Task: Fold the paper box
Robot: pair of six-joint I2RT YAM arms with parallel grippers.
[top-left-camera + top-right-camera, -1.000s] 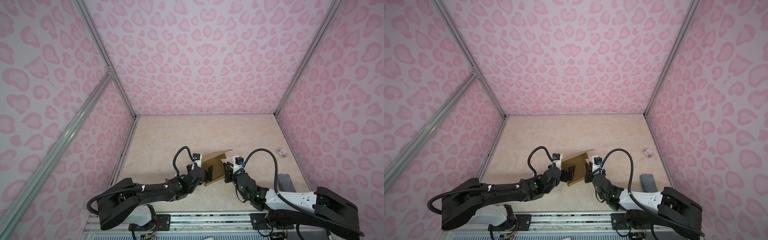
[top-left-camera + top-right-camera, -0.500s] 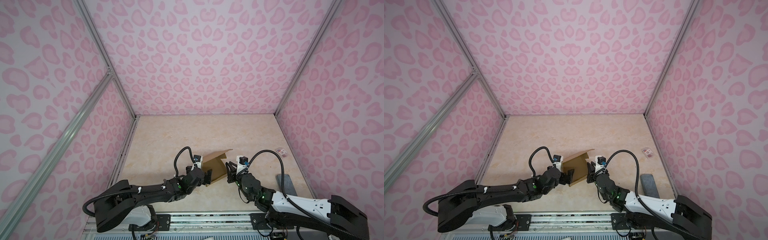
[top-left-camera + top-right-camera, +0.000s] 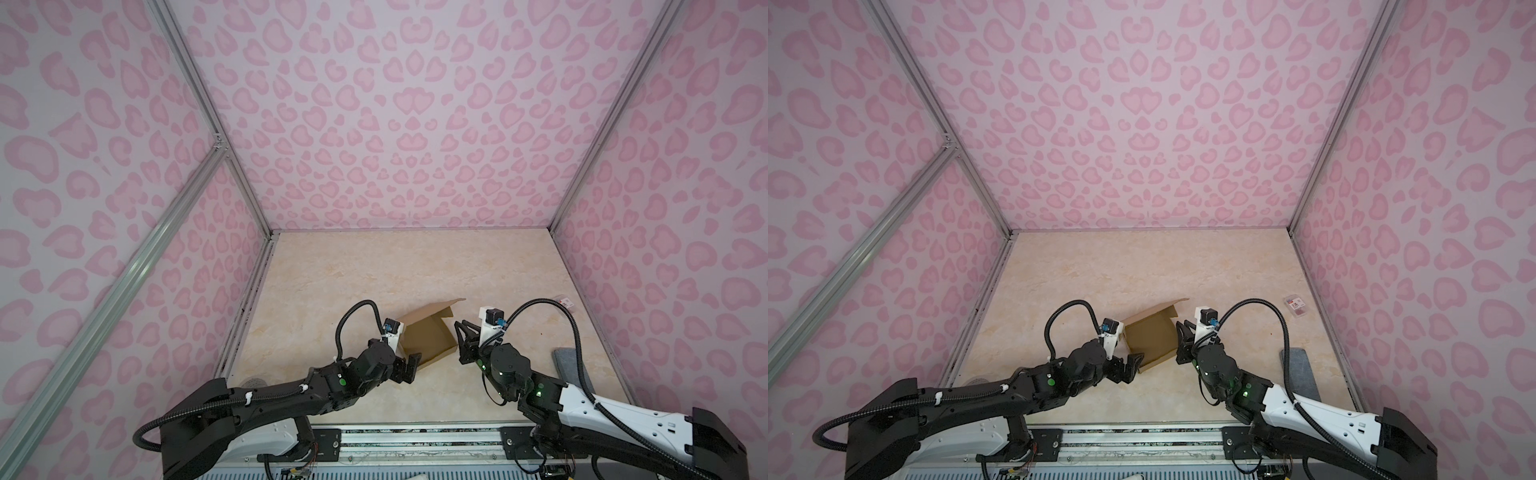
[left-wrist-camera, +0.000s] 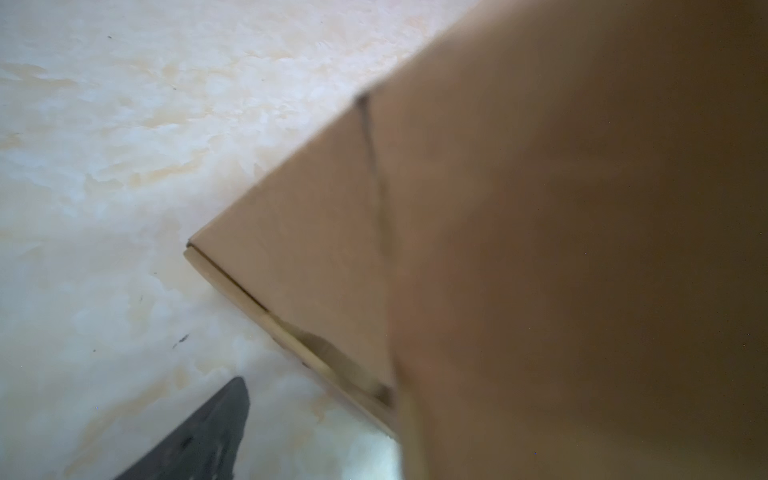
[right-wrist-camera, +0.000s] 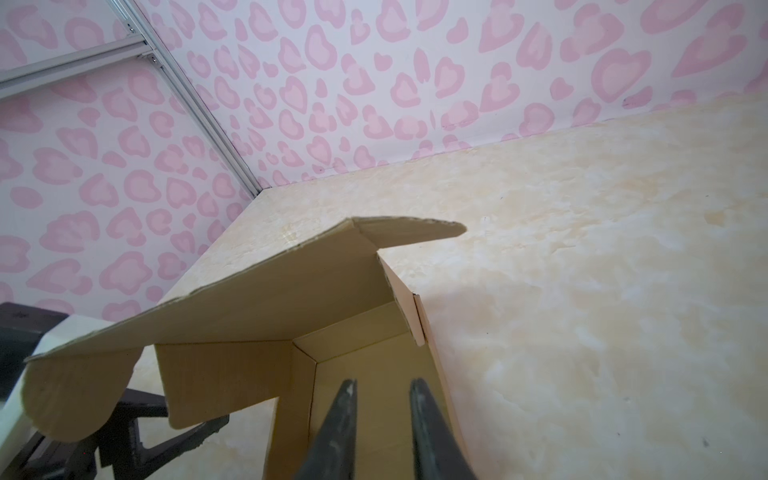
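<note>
The paper box [image 3: 428,336] [image 3: 1152,334] is brown cardboard, partly folded, lying near the front middle in both top views. Its lid stands raised at a slant [image 5: 257,299], with side walls up beneath it. My left gripper [image 3: 409,368] [image 3: 1130,365] is open wide at the box's near-left corner. In the left wrist view only one finger [image 4: 208,428] shows; close cardboard [image 4: 540,208] hides the other. My right gripper [image 3: 459,338] [image 3: 1183,338] [image 5: 382,386] sits at the box's right side, pointing into it, its fingers a narrow gap apart with nothing between them.
A small clear packet with a red-white label [image 3: 566,302] [image 3: 1296,306] lies by the right wall. A grey pad [image 3: 567,365] [image 3: 1298,370] lies near the right front. Pink patterned walls close in three sides; a metal rail [image 3: 415,440] runs along the front.
The right arm's elbow has swung lower and to the right, its gripper shifting slightly right beside the box. The left gripper has drawn a little toward the near corner. The lid has not moved.
</note>
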